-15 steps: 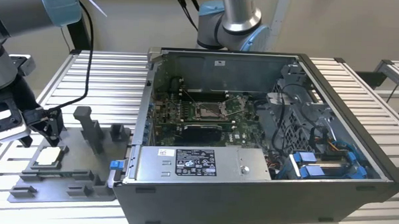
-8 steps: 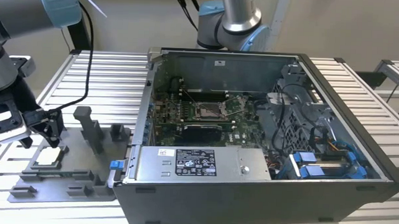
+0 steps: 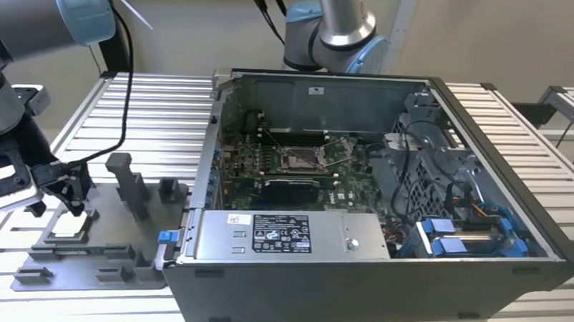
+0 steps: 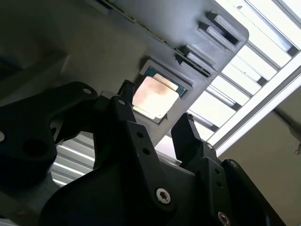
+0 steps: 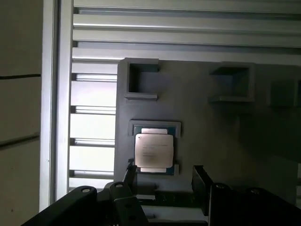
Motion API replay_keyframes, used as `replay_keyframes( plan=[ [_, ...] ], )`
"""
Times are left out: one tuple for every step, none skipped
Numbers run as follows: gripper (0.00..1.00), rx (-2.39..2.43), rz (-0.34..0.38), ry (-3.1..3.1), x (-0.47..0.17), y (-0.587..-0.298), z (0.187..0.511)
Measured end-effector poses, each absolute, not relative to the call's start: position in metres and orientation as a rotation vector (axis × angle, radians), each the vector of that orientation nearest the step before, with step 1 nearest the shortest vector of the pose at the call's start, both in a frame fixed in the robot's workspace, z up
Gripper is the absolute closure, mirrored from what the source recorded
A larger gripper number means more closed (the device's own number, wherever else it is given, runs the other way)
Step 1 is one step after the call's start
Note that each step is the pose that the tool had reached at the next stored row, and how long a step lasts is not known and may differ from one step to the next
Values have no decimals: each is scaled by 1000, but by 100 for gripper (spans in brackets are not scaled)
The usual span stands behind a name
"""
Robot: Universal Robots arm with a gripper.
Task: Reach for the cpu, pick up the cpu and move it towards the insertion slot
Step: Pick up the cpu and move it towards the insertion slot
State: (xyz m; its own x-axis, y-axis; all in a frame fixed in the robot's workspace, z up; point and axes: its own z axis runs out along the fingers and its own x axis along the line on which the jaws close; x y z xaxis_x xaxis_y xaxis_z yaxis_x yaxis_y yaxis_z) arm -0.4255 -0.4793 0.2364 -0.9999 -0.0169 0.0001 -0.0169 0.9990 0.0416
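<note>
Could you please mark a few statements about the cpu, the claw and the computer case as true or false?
1. The cpu lies in a recess of the grey fixture plate. True.
2. The claw is shut on the cpu. False: its jaws stand open near the cpu.
3. The insertion slot sits inside the open computer case. True.
4. The fixture plate lies at the exterior view's right of the case. False: it lies at its left.
</note>
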Motion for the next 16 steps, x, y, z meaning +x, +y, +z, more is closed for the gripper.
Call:
replay_keyframes(
  plan=[
    [100,27,-65,-3140,-426,-479,235],
    [100,27,-65,-3140,-426,-479,234],
    [100,26,-64,-3140,-426,-479,233],
    [100,26,-63,-3140,-426,-479,232],
    [100,26,-62,-3140,-427,-479,231],
    [100,26,-61,-3140,-427,-479,230],
    [100,26,-60,-3140,-427,-478,229],
    [100,26,-58,-3140,-427,-478,228],
    [100,26,-56,-3140,-428,-478,227],
    [100,26,-54,-3140,-428,-477,226],
    [100,26,-51,-3140,-428,-477,225],
    [100,26,-50,-3140,-429,-477,224],
    [100,26,-48,-3140,-429,-477,223],
    [100,26,-47,-3140,-429,-476,222],
    [100,26,-45,-3140,-430,-476,221],
    [100,27,-44,-3140,-430,-476,220]
  ],
)
